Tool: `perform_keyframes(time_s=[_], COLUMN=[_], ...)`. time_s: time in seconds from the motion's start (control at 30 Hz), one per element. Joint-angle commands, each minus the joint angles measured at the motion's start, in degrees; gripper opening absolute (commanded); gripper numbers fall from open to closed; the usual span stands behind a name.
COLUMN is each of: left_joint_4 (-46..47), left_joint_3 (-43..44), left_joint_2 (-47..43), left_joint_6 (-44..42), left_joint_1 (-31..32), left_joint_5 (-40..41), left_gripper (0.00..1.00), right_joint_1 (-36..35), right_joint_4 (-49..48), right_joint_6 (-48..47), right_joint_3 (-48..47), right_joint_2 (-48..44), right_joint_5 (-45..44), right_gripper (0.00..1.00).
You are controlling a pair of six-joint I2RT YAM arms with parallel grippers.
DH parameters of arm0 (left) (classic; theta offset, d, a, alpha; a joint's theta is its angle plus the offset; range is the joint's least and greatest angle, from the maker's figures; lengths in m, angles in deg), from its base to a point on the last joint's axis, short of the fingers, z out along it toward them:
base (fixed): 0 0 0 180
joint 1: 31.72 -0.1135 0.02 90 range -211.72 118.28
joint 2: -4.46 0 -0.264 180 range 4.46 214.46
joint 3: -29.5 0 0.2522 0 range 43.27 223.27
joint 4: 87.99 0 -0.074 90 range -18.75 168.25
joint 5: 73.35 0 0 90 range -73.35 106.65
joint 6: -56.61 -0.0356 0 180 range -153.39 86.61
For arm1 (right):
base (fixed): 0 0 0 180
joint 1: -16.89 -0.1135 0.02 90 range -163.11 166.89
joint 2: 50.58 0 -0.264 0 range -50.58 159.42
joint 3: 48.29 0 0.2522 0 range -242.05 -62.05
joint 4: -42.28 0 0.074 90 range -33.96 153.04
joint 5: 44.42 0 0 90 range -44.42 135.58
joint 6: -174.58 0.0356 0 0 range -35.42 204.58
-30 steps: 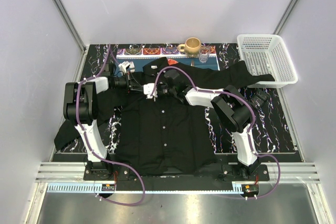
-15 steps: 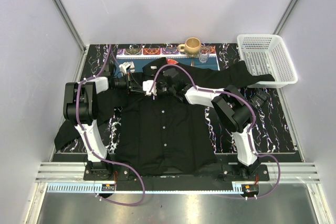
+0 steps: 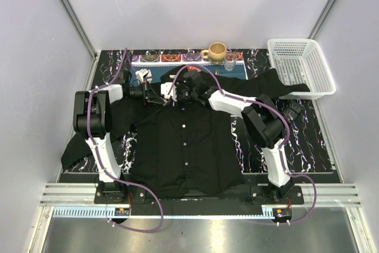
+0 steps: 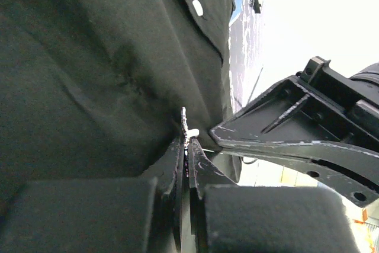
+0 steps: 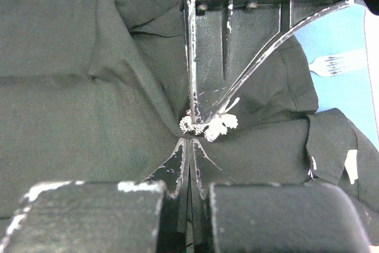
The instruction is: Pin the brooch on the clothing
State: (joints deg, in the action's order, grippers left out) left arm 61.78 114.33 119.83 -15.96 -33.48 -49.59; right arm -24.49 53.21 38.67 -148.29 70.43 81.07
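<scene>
— Where's the brooch (image 5: 208, 126)?
— On the shirt (image 3: 185, 146) near the collar, nipped in the clenched left gripper (image 4: 186, 144); the right gripper (image 5: 189, 144) is closed just beside it.
— Risk?
— Loose fabric could bunch; the pin might skid off, or the brooch slip free.

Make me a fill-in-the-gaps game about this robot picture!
The shirt has the colour ___.
The white basket sits on the robot's ___ side.
Beside the mug stands a clear ___.
The left gripper is shut on the ___.
Missing words: black; right; glass; brooch.
</scene>
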Motion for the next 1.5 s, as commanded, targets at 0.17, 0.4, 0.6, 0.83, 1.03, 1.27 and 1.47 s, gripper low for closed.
perform_keyframes(time_s=[0.17,0.4,0.6,0.83,1.03,1.27,1.47], left_joint_4=[-5.24,-5.33,-6.47,-7.17,-7.26,-7.17,-7.17], left_joint_3=[3.29,3.81,3.82,3.11,2.76,2.85,2.76], left_joint_2=[3.46,3.72,3.55,2.93,2.49,2.31,1.88], left_joint_6=[-7.23,-7.94,-9.16,-9.7,-9.87,-9.79,-10.22], left_joint_1=[0.35,0.35,0.44,0.53,0.62,0.7,1.14], left_joint_5=[-1.7,-2.32,-2.76,-3.72,-4.51,-4.52,-4.6], left_gripper=[0.0,0.0,0.0,0.0,0.0,0.0,0.0], right_joint_1=[0.34,0.69,0.96,0.87,0.78,0.87,0.87], right_joint_4=[14.33,17.15,17.16,17.07,16.37,14.96,13.73], right_joint_6=[2.58,2.23,2.58,1.53,1.0,0.21,2.49], right_joint_3=[-11.14,-12.2,-13.78,-14.22,-13.96,-12.29,-12.64], right_joint_2=[4.58,5.81,6.96,7.57,7.57,6.61,6.69], right_joint_5=[5.65,6.53,5.91,4.68,3.54,1.61,1.34], right_gripper=[0.0,0.0,0.0,0.0,0.0,0.0,0.0])
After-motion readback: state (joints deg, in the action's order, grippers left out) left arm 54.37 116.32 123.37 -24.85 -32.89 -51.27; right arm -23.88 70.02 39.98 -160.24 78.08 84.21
